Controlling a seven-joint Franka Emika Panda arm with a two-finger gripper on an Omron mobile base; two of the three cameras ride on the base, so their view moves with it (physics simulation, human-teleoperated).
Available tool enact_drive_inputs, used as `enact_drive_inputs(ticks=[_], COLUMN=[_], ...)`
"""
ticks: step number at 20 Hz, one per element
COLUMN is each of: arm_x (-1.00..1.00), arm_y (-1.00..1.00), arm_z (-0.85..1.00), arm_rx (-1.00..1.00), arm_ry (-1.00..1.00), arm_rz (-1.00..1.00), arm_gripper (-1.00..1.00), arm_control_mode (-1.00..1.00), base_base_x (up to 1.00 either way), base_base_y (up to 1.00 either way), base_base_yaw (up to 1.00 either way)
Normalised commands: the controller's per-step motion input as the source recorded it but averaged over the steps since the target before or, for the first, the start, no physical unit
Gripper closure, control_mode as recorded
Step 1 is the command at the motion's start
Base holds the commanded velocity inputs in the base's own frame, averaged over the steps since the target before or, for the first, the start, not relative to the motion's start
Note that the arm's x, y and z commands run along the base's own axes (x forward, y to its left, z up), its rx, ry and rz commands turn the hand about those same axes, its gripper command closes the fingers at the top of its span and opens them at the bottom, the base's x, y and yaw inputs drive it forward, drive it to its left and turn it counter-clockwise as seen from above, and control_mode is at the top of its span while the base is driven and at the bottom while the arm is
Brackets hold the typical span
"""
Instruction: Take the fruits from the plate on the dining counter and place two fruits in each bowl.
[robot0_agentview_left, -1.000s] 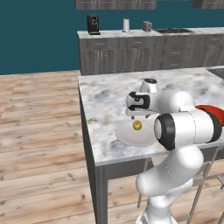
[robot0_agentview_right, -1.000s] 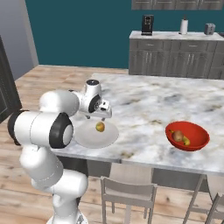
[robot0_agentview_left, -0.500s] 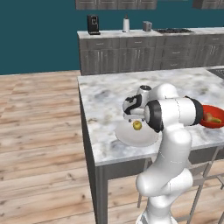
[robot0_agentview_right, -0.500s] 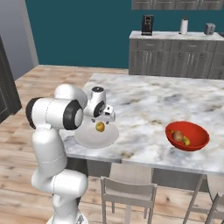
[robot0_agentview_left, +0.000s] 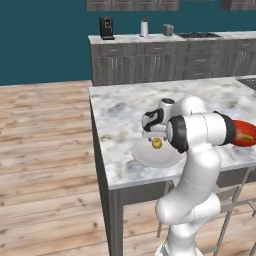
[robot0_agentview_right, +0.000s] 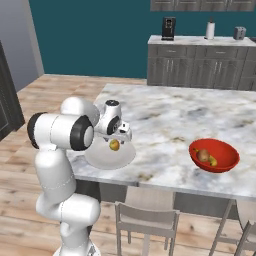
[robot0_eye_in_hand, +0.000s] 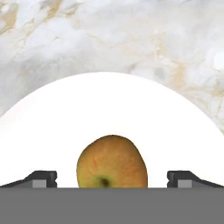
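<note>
One fruit, a yellow-green apple with an orange blush (robot0_eye_in_hand: 112, 161), lies on the pale round plate (robot0_eye_in_hand: 109, 100) near the front left of the marble dining counter (robot0_agentview_left: 120, 112). My gripper (robot0_eye_in_hand: 112, 179) hangs open just above it, one fingertip (robot0_eye_in_hand: 41, 178) on each side and well clear of the apple's skin. From the sides, the apple (robot0_agentview_left: 157, 143) (robot0_agentview_right: 114, 145) shows just under the gripper (robot0_agentview_left: 153, 134) (robot0_agentview_right: 118, 136), on the plate (robot0_agentview_left: 150, 159) (robot0_agentview_right: 102, 159). The red bowl (robot0_agentview_right: 222, 165) (robot0_agentview_left: 245, 142) stands to the right and holds a curved yellow banana (robot0_agentview_right: 213, 161) and a round reddish fruit (robot0_agentview_right: 203, 155).
The plate sits close to the counter's near edge (robot0_agentview_right: 150, 181). Chairs (robot0_agentview_right: 146, 220) stand below that edge. A long counter with grey drawer fronts (robot0_agentview_left: 165, 57) carrying a coffee machine (robot0_agentview_left: 105, 27) runs along the back wall. Bare marble (robot0_agentview_right: 170, 112) lies between plate and bowl.
The hand has come down over the plate, closer to the apple, and the arm's elbow has swung round. The jaws have stayed wide and the apple has not moved.
</note>
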Motion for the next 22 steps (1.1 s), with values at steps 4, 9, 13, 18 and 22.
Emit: enact_drive_inputs(ticks=[4, 9, 13, 18, 22], arm_x=[-0.20, 0.13, 0.21, 0.09, 0.00], arm_y=[0.00, 0.00, 0.00, 0.00, 0.00], arm_z=[0.00, 0.00, -0.02, -0.12, -0.20], arm_rx=[0.00, 0.00, 0.00, 0.00, 0.00], arm_ry=[0.00, 0.00, 0.00, 0.00, 0.00], arm_rz=[-0.02, 0.00, 0.00, 0.00, 0.00], arm_gripper=[-1.00, -1.00, -1.00, -1.00, -1.00], arm_control_mode=[-1.00, -1.00, -1.00, -1.00, -1.00], base_base_x=[0.00, 0.00, 0.00, 0.00, 0.00], base_base_y=[0.00, 0.00, 0.00, 0.00, 0.00], base_base_yaw=[0.00, 0.00, 0.00, 0.00, 0.00])
